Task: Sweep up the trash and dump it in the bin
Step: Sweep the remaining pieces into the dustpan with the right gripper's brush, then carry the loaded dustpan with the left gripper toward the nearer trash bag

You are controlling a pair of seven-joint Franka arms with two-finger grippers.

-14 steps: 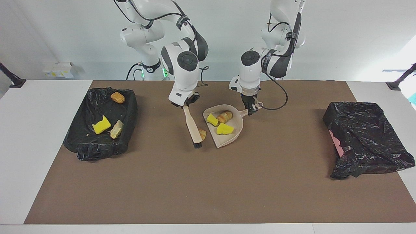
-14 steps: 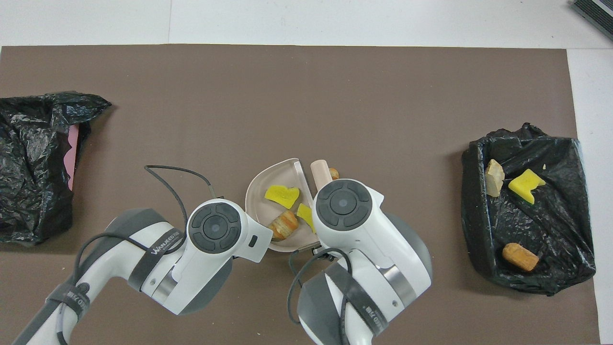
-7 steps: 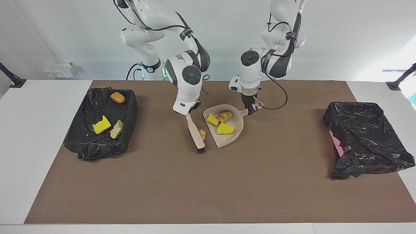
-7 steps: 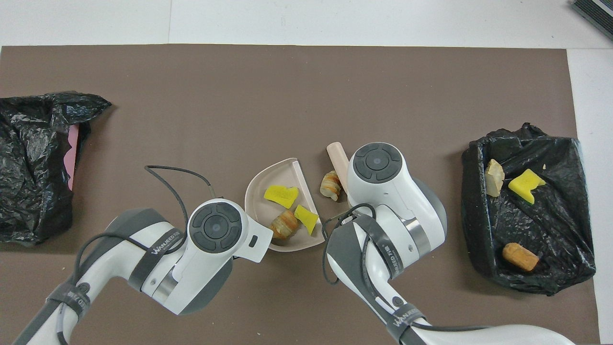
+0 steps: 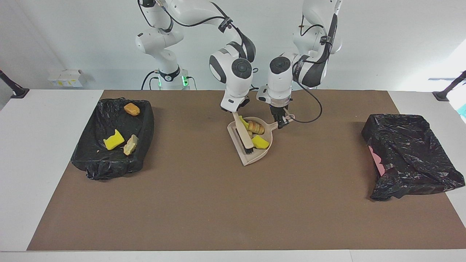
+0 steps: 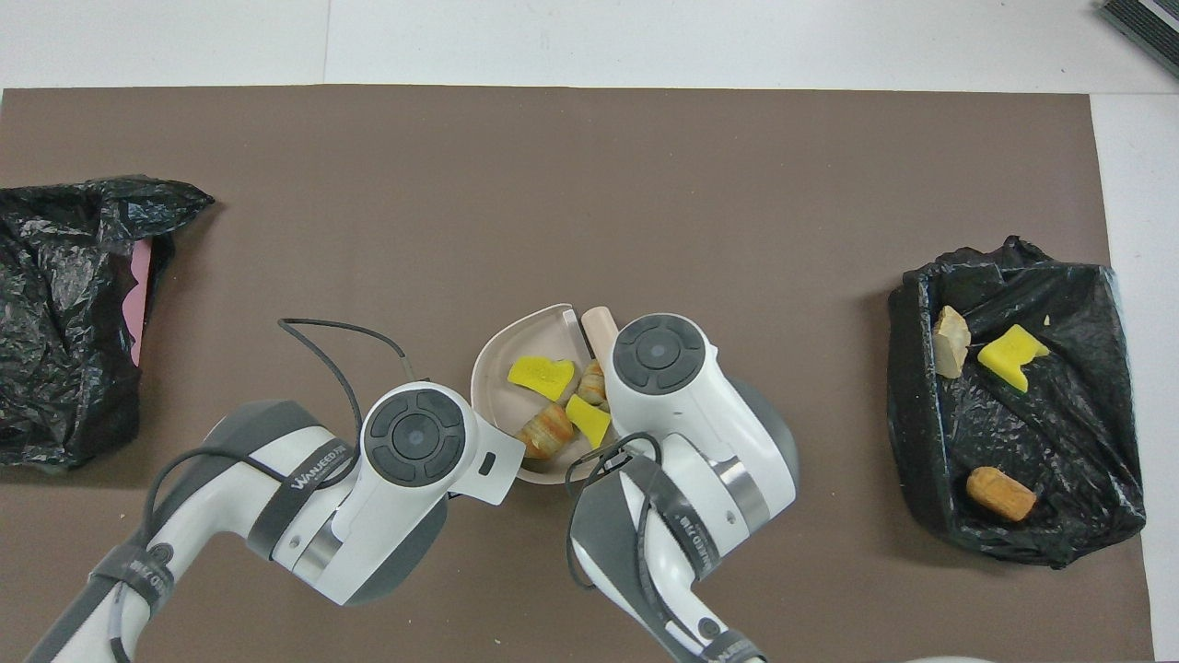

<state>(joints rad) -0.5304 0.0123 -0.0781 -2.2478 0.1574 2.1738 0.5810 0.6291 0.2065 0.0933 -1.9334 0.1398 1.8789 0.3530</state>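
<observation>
A beige dustpan (image 5: 255,155) lies mid-table, and my left gripper (image 5: 281,123) is shut on its handle. My right gripper (image 5: 236,110) is shut on the handle of a beige brush (image 5: 241,131), whose dark bristles rest inside the pan. The trash in the pan is two yellow sponge chunks (image 6: 542,376) (image 6: 589,420) and two striped bread lumps (image 6: 549,431) (image 6: 591,382). In the overhead view the dustpan (image 6: 502,354) and the brush tip (image 6: 599,322) show, while both arms' wrists hide the grippers.
Toward the right arm's end stands a black-lined bin (image 5: 143,120) holding an orange lump (image 5: 131,109), a yellow chunk (image 5: 113,140) and a tan piece (image 5: 131,145). A second crumpled black-bagged bin (image 5: 411,156) with pink showing sits toward the left arm's end.
My right arm swept the brush toward the left arm's end, pushing the striped lump off the mat into the dustpan. The left gripper and the pan stayed put.
</observation>
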